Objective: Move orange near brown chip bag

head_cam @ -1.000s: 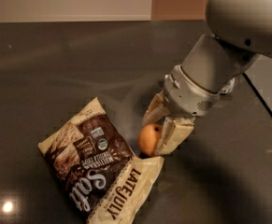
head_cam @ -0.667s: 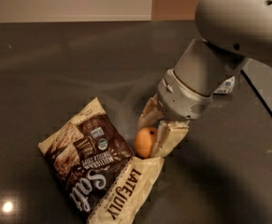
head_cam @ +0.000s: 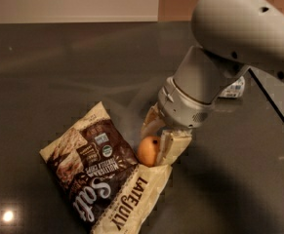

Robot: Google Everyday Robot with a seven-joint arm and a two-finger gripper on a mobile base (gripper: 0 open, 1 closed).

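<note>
The orange (head_cam: 148,150) is small and round and sits low over the dark table, touching the right edge of the brown chip bag (head_cam: 97,174). The bag lies flat at the lower left, cream and dark brown, printed "Salt" and "LATE JULY". My gripper (head_cam: 154,147) comes down from the upper right and its cream fingers (head_cam: 170,147) are opening around the orange, one on each side. The far finger is partly hidden behind the fruit.
The dark glossy table (head_cam: 58,72) fills the view. A clear bottle with a white label (head_cam: 232,87) lies behind my arm at the right, mostly hidden. A dark line (head_cam: 278,111) runs diagonally at the right. A pale wall stands at the back.
My arm has swung left and lower with the orange in the gripper. The orange now rests against the bag's right edge. The bag has not moved.
</note>
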